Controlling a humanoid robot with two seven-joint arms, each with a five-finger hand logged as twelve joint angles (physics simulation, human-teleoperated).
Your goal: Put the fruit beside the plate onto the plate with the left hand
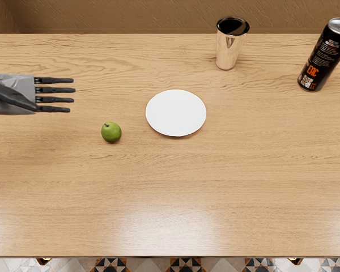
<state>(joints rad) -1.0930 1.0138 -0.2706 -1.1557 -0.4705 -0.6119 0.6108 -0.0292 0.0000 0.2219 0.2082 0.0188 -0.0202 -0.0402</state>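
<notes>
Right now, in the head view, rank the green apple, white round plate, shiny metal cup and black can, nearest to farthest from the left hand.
1. Green apple, beside the left hand.
2. White plate, centre.
3. Metal cup, far edge.
4. Black can, far right.

Illumination was bright, even and soft, arriving from above. The table (243, 187) carried a broad pale sheen across its near centre. The apple (111, 132) cast only a small, faint contact shadow. The plate (175, 113) read as near flat white, with a thin line of shadow at its lower rim. The metal cup (231, 43) showed vertical streak highlights. Focus was crisp from edge to edge. The can (324, 54) at the right edge appeared to lean outward.
</notes>
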